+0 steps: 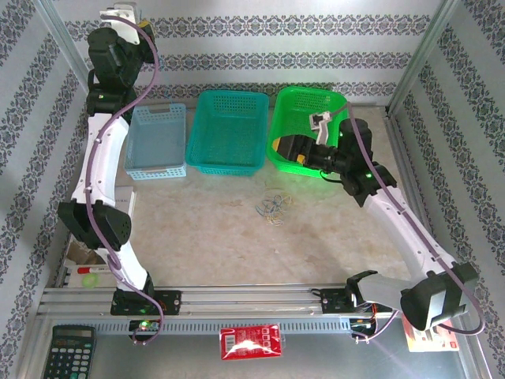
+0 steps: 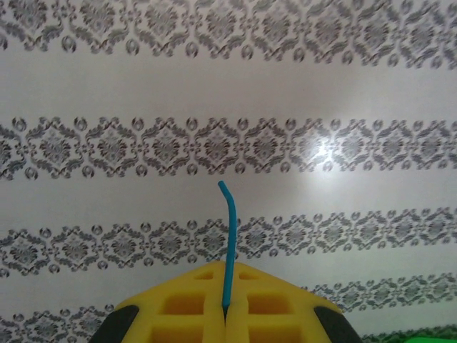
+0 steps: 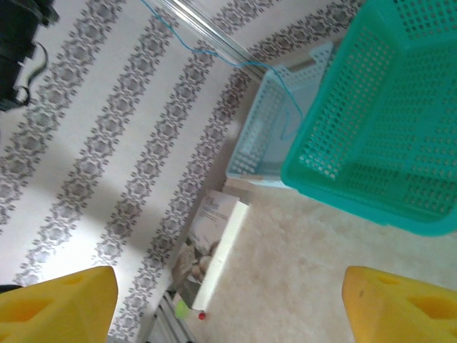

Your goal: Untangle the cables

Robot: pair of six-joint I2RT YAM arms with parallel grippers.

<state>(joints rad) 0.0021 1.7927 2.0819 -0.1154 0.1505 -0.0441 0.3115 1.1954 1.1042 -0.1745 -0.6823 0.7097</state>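
Separating: left end effector (image 2: 227, 314) pinches blue cable (image 2: 230, 236) aloft; right end effector (image 3: 232, 307), spread, is by the green basket; next the blue cable needs releasing into the light blue basket

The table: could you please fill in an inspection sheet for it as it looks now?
surface: beige table, metal rails at the near edge.
job's things: tangled wires mid-table; blue wire in the left gripper.
clutter: light blue basket, teal basket, green basket along the far edge; calculator, red packet nearest the camera.
grippers: left gripper shut on the blue wire, high by the wall; right gripper open, at the green basket.
cables: purple cables along both arms.
surroundings: patterned walls.
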